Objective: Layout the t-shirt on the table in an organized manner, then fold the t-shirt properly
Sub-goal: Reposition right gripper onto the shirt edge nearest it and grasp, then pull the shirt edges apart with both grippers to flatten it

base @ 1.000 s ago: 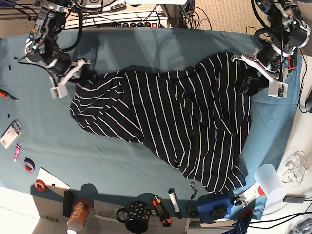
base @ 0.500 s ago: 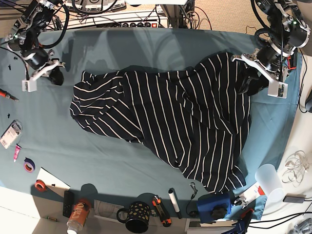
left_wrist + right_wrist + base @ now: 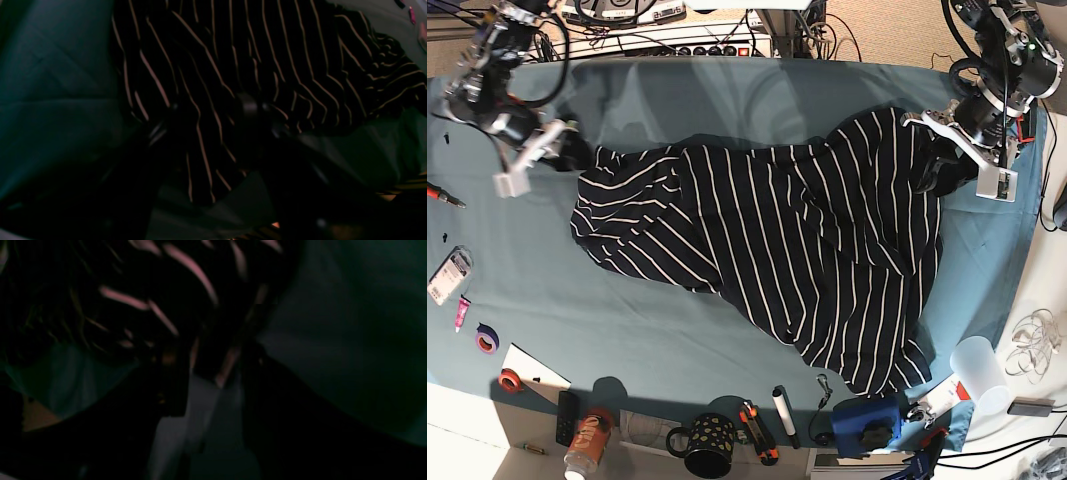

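Note:
The t-shirt (image 3: 787,240), dark with thin white stripes, lies crumpled across the middle of the teal table (image 3: 677,100). My left gripper (image 3: 937,165) is at the shirt's upper right edge. In the left wrist view a bunch of striped fabric (image 3: 200,133) runs between its dark fingers, but the left gripper (image 3: 206,120) is part open above the cloth. My right gripper (image 3: 572,152) is at the shirt's upper left edge. In the dim right wrist view the right gripper (image 3: 213,363) has its jaws apart, with a striped hem (image 3: 227,363) lying between the tips.
Along the front edge stand a spotted mug (image 3: 707,445), a can (image 3: 587,440), a white marker (image 3: 784,415) and a blue device (image 3: 867,422). A clear cup (image 3: 979,368) stands at the right. Tape rolls (image 3: 487,338) and a screwdriver (image 3: 442,192) lie at the left edge.
My right arm pulled away from the shirt to the table's far left, then came back to the shirt's left edge. The left arm and the shirt have barely moved.

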